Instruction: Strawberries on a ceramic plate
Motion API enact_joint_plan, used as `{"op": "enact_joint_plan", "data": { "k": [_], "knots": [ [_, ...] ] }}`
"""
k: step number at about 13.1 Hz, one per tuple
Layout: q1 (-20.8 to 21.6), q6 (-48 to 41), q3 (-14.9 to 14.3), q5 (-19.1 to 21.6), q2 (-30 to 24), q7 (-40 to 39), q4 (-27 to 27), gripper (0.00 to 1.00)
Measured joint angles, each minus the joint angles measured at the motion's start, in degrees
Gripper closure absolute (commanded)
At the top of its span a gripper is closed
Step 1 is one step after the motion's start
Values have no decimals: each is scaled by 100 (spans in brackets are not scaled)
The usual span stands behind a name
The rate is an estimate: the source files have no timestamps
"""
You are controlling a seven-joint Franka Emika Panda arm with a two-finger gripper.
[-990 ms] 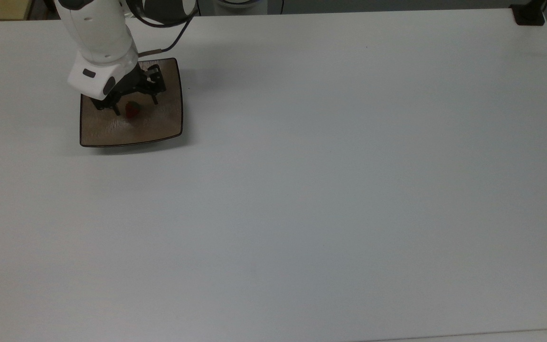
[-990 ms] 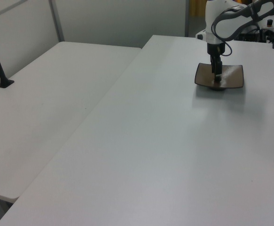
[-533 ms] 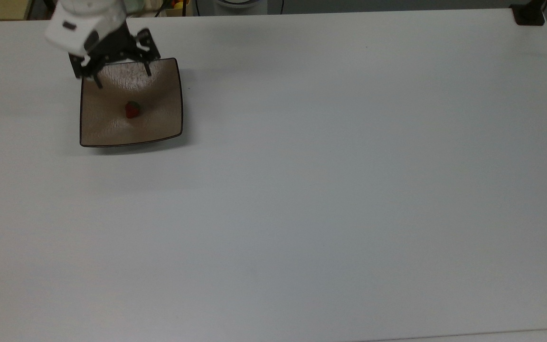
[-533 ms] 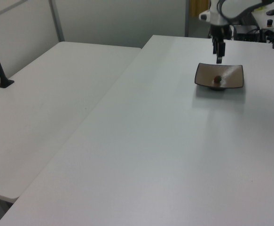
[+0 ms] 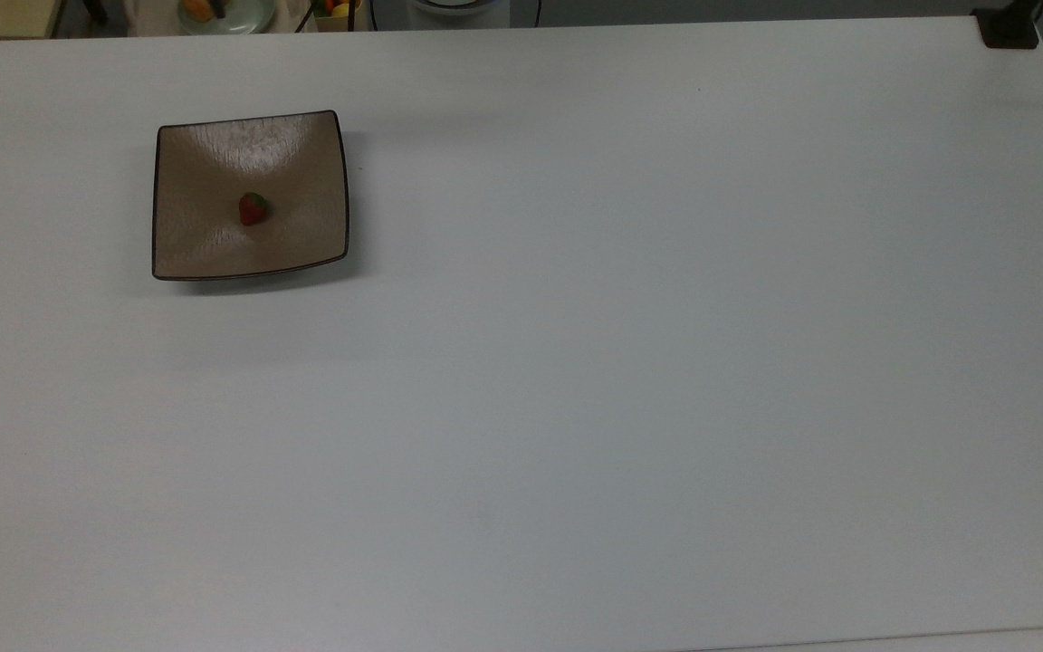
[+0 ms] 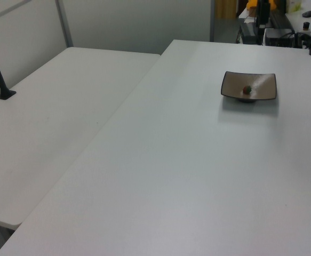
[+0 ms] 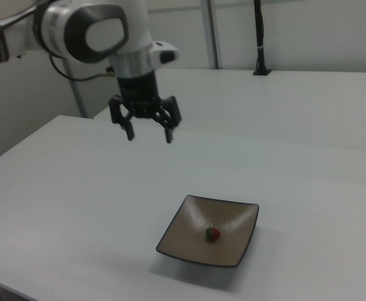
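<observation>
Change since earlier frames: gripper had lifted off the ceramic plate and drawn well away from it; the strawberry had stayed where it was released.
Fingers: spread apart, holding nothing, tips pointed down.
Gripper position: high above the white table, up and toward the right view's left of the plate, well apart from it.
Key relation: strawberry lay below the fingers and toward the right view's right; no contact with the gripper.
Strawberry location: near the middle of the plate, in its shallow dip, red body with green cap; also seen on the plate in the left view.
Strawberry axis: too small to judge reliably.
Plate: square, tan-brown, dark rim, flat on the table, corners upturned.
Task status, judged: placement appeared complete; only retreat of the arm seemed to remain.
Risk, judged: low, as the dip would likely hold the fruit.
</observation>
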Motion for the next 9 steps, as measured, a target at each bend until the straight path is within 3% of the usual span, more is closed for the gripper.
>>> {"op": "enact_joint_plan", "data": {
  "k": [6,9],
  "knots": [
    [1151,1,33,0,-21,1511,74,0],
    [1449,245,94,-38,98,1963,72,0]
  ]
}}
